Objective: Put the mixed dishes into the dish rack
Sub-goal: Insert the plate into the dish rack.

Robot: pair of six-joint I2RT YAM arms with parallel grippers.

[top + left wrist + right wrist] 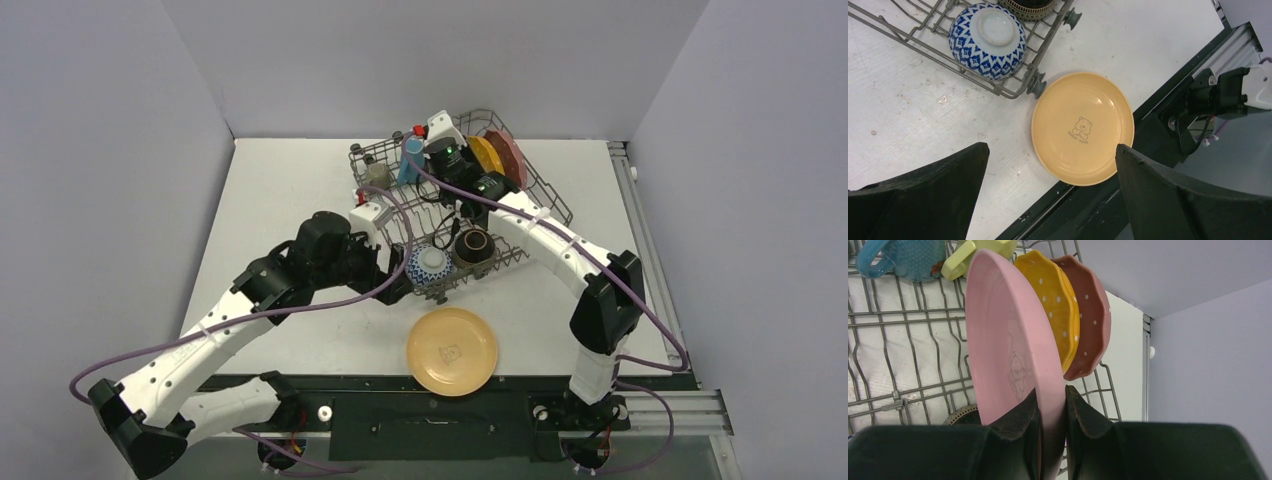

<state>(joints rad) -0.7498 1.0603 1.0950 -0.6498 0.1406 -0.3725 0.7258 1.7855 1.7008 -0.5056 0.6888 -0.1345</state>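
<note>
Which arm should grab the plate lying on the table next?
Probably left: the left gripper is open and facing the tan plate, while the right gripper is pinching the pink plate in the dish rack.

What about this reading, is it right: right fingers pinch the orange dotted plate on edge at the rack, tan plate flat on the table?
No: the right wrist view shows the right fingers pinching the pink plate; the orange dotted plate stands behind it. The rest holds.
</note>
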